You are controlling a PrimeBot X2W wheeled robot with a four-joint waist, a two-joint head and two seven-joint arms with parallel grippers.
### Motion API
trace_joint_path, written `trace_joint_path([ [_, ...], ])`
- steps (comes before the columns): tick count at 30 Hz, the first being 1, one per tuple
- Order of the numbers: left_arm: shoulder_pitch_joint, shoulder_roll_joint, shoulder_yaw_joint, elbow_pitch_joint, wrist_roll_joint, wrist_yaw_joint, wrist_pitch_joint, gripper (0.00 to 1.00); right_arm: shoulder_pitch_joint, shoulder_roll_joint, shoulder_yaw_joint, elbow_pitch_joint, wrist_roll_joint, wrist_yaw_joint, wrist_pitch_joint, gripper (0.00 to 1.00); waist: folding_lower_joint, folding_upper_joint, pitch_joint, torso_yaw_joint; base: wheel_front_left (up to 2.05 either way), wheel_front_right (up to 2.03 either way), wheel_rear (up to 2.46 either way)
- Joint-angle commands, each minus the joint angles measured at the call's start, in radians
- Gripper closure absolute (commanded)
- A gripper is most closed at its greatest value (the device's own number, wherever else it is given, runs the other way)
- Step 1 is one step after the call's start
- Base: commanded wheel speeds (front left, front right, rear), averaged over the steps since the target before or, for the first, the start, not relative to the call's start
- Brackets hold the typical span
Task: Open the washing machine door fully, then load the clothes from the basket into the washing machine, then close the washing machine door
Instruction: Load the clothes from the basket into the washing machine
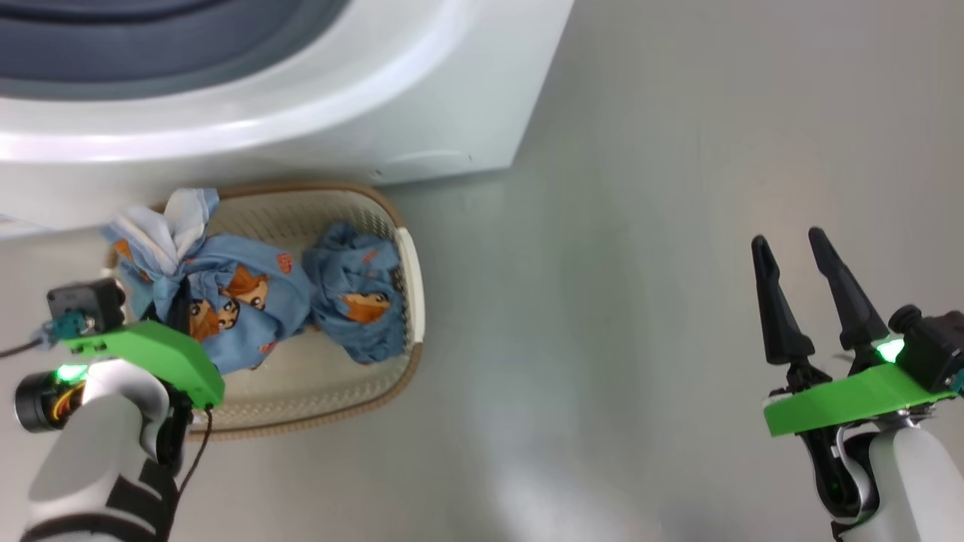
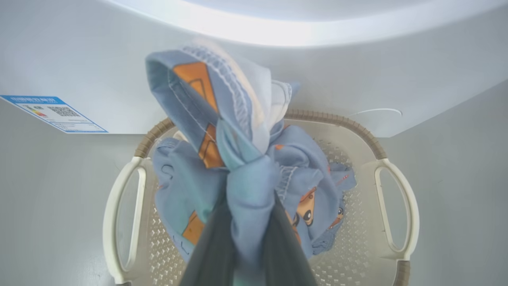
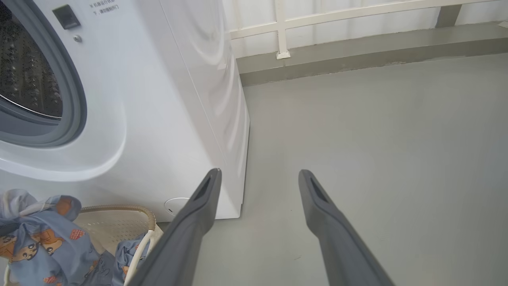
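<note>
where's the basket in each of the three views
head view: the basket is lower left of centre, in front of the washing machine.
left wrist view: the basket spans the lower half, behind the clothes pinched in the left gripper.
right wrist view: the basket is in the bottom left corner.
shared landmark: the washing machine's white front just behind it.
</note>
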Motion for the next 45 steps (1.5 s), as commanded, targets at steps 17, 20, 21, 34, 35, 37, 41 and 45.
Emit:
trace_joint_path([
  [17,0.419,-0.010,0.212,-0.579,0.104,-0.006,-0.014,1.00,0.164,-0.033,-0.013,0.003,0.002,0.003,-0.012,0.00,0.0000,0.0000,-0.288,0.077,0.00,0.00,0.00],
  [20,0.474,-0.025,0.236,-0.654,0.124,-0.006,-0.014,1.00,0.180,-0.032,-0.019,0.002,0.002,0.003,-0.012,0.00,0.0000,0.0000,-0.303,0.077,0.00,0.00,0.00],
  [21,0.501,-0.033,0.247,-0.690,0.134,-0.006,-0.014,1.00,0.187,-0.031,-0.022,0.000,0.001,0.003,-0.012,0.00,0.0000,0.0000,-0.308,0.076,0.00,0.00,0.00],
  [34,0.764,-0.116,0.323,-1.013,0.205,0.005,-0.014,1.00,0.241,-0.025,-0.036,-0.003,0.004,0.003,-0.012,0.00,0.0000,0.0000,-0.341,0.059,0.00,0.00,0.00],
  [35,0.776,-0.118,0.324,-1.025,0.203,0.007,-0.014,1.00,0.242,-0.025,-0.038,-0.004,0.004,0.003,-0.012,0.00,0.0000,0.0000,-0.343,0.057,0.00,0.00,0.00],
  [37,0.793,-0.120,0.325,-1.045,0.199,0.010,-0.014,1.00,0.247,-0.025,-0.038,-0.004,0.005,0.003,-0.012,0.00,0.0000,0.0000,-0.347,0.055,0.00,0.00,0.00],
  [41,0.799,-0.122,0.320,-1.075,0.188,0.014,-0.014,1.00,0.251,-0.024,-0.040,-0.007,0.004,0.003,-0.012,0.00,0.0000,0.0000,-0.345,0.050,0.00,0.00,0.00],
  [45,0.766,-0.123,0.309,-1.095,0.174,0.013,-0.014,1.00,0.242,-0.021,-0.048,-0.013,0.005,0.003,-0.012,0.00,0.0000,0.0000,-0.324,0.048,0.00,0.00,0.00],
])
